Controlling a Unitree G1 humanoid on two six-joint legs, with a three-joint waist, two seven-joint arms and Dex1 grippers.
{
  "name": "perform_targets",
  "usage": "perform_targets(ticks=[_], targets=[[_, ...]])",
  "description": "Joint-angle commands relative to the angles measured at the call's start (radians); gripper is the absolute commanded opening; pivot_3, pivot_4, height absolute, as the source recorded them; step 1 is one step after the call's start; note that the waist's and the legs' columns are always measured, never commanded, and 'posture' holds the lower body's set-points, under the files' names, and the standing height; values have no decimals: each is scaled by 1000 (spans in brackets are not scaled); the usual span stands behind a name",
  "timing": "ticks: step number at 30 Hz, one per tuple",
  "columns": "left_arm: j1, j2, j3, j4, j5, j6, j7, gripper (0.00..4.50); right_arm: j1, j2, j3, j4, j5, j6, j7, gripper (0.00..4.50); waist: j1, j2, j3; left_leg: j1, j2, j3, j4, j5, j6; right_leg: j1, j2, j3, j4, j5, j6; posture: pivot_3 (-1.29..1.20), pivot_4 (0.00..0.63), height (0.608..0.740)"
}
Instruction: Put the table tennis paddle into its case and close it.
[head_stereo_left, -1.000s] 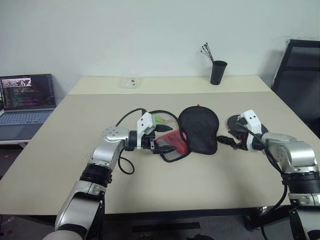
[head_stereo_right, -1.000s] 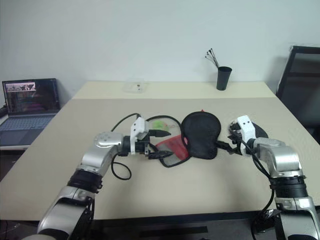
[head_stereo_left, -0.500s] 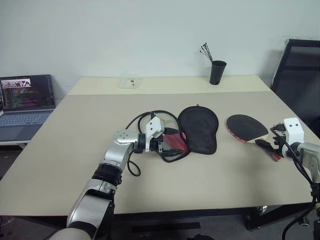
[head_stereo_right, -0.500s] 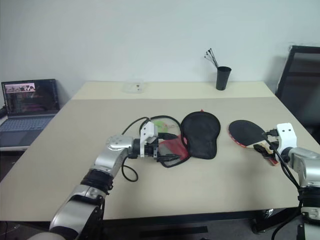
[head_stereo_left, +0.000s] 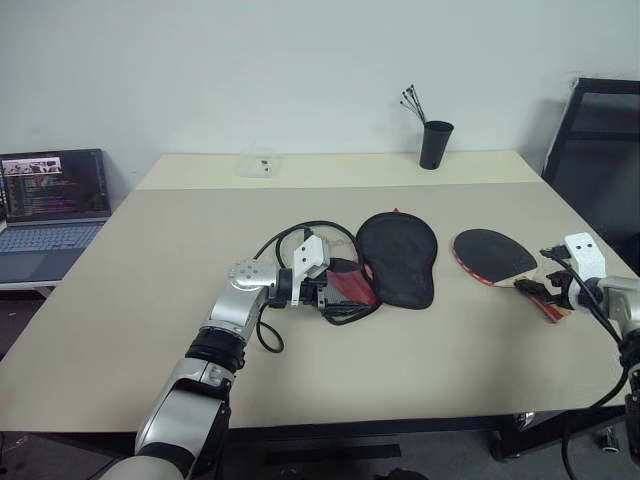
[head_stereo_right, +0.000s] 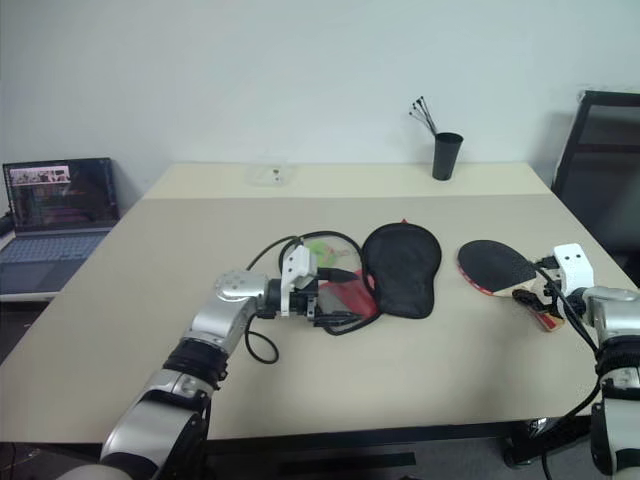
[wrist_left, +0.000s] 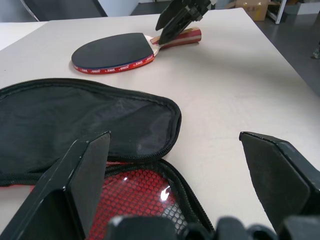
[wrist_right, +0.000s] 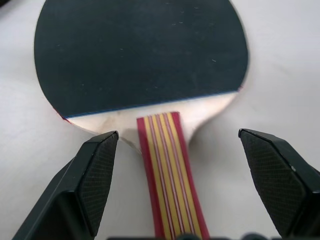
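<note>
The table tennis paddle (head_stereo_left: 490, 254) lies flat at the table's right, black face up, with its striped handle (wrist_right: 167, 165) pointing toward the near right edge. My right gripper (wrist_right: 178, 134) is open and low over that handle, one finger on each side, not closed on it. The case (head_stereo_left: 397, 258) lies open mid-table: the black round half is spread flat, and the red mesh handle part (wrist_left: 135, 195) lies nearer my left arm. My left gripper (wrist_left: 175, 135) stands open over the mesh part's zipped edge. The left wrist view also shows the right gripper (wrist_left: 180, 17) at the paddle's handle.
A black pen cup (head_stereo_left: 436, 145) and a small clear box (head_stereo_left: 262, 165) stand at the table's far side. A laptop (head_stereo_left: 50, 200) sits on a side surface at the left, a black chair (head_stereo_left: 600, 160) at the right. A small green lump (head_stereo_right: 318, 247) lies inside the case's mesh half.
My right arm swung right, away from the case, uncovering the paddle, and its gripper settled over the handle. My left gripper edged slightly closer to the case's mesh part, then stayed still.
</note>
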Motion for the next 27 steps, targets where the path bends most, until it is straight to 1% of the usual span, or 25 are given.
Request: perform_targets(ticks=[1, 8, 11, 14, 16, 18, 21, 22, 25, 27], targets=[[-13, 14, 12, -46, -7, -6, 2, 4500, -45, -8, 30, 67, -37, -50, 39, 4221, -1, 0, 0, 0, 0, 0, 0, 0, 0, 0, 0, 0, 0, 0, 0, 0, 150, 740], [5, 33, 19, -80, -17, 12, 4, 4500, -68, -5, 74, 119, -70, -76, 121, 4221, -1, 0, 0, 1, 1, 0, 0, 0, 0, 0, 0, 0, 1, 0, 0, 0, 150, 740], [11, 37, 20, -92, -19, 20, 7, 4500, -77, 6, 62, 133, -72, -82, 108, 4221, -1, 0, 0, 1, 1, 0, 0, 0, 0, 0, 0, 0, 1, 0, 0, 0, 150, 740], [15, 39, 21, -102, -20, 26, 11, 4500, -85, 23, 45, 150, -67, -78, 71, 3641, -2, 0, 0, 1, 1, 0, 0, 0, 0, 0, 0, 0, 1, 0, 0, 0, 150, 740], [18, 39, 21, -110, -21, 31, 14, 4500, -86, 34, 37, 153, -64, -71, 58, 3012, -2, 0, 0, 1, 1, 0, 1, 0, 0, 1, 0, 0, 1, 0, 0, 0, 150, 740], [20, 39, 21, -116, -23, 35, 16, 4500, -86, 43, 26, 153, -58, -58, 42, 2257, -3, 0, 0, 2, 1, 0, 2, 0, 0, 2, 0, 1, 1, 2, -1, 0, 150, 740], [22, 40, 23, -126, -24, 41, 22, 4500, -80, 51, 18, 142, -60, -52, 7, 1242, -3, 0, 0, 3, 1, 0, 2, 0, 0, 2, 0, 1, 1, 3, -1, 0, 150, 740], [24, 42, 25, -131, -25, 44, 24, 4500, -78, 53, 12, 135, -60, -51, -9, 1087, -3, 0, 0, 3, 1, 0, 3, 0, 0, 3, 0, 1, 1, 4, 0, 0, 150, 740], [36, 53, 30, -154, -31, 55, 30, 4500, -79, 52, -11, 92, -51, -37, -44, 1090, -3, 0, 0, 3, 1, 1, 3, 0, 0, 3, 0, 2, 1, 4, 0, 0, 150, 740], [51, 63, 36, -181, -36, 67, 36, 4500, -78, 49, -30, 29, -35, -2, -55, 1090, -3, 0, 0, 3, 1, 1, 3, 0, 0, 3, 0, 3, 1, 4, 0, 0, 150, 740]])
